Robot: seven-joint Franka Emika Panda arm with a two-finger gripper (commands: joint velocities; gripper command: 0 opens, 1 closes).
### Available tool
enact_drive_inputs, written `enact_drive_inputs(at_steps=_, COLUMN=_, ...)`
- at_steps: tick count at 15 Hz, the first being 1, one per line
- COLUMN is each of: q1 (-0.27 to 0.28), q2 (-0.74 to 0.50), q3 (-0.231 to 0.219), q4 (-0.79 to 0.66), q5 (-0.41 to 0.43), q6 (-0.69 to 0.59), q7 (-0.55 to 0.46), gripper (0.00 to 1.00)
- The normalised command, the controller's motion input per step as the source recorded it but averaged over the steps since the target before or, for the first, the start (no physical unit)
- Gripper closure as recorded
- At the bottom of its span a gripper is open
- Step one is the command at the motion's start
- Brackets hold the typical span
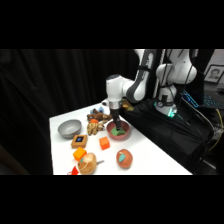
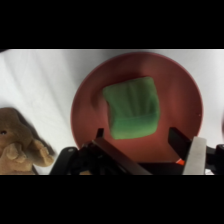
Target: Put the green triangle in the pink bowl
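The green triangle (image 2: 132, 107) lies inside the pink bowl (image 2: 177, 80), filling much of its floor. From the side the pink bowl (image 1: 125, 134) stands right of the table's middle with the green triangle (image 1: 117, 132) showing in it. My gripper (image 1: 116, 123) hangs straight over the bowl, its tip down at the rim. In the wrist view my gripper (image 2: 136, 136) is open, its two fingers standing apart on either side of the triangle's near edge, not touching it.
A grey bowl (image 1: 69, 128) sits at the left. A brown plush toy (image 1: 97, 123) lies beside the pink bowl, with a wooden block (image 1: 79, 140), an orange cube (image 1: 104, 143), a brown round thing with a teal patch (image 1: 124, 158) and a small red piece (image 1: 75, 171) nearer the front.
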Motion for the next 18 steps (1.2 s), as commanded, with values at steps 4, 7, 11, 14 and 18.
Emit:
enact_drive_inputs(at_steps=4, q1=0.005, q2=-0.38, q3=-0.044, q4=-0.09, q5=-0.007, q6=-0.3, q7=0.05, gripper=0.0)
enact_drive_inputs(at_steps=7, q1=-0.002, q2=-0.57, q3=-0.067, q4=-0.12, q5=-0.064, q6=-0.44, q7=0.1, gripper=0.0)
enact_drive_inputs(at_steps=11, q1=-0.032, q2=-0.63, q3=-0.045, q4=-0.08, q5=-0.102, q6=-0.52, q7=0.13, gripper=0.0)
enact_drive_inputs(at_steps=14, q1=-0.058, q2=-0.56, q3=-0.007, q4=-0.02, q5=-0.132, q6=-0.47, q7=0.17, gripper=0.0)
enact_drive_inputs(at_steps=18, q1=-0.05, q2=-0.3, q3=0.024, q4=0.08, q5=-0.075, q6=-0.33, q7=0.14, gripper=0.0)
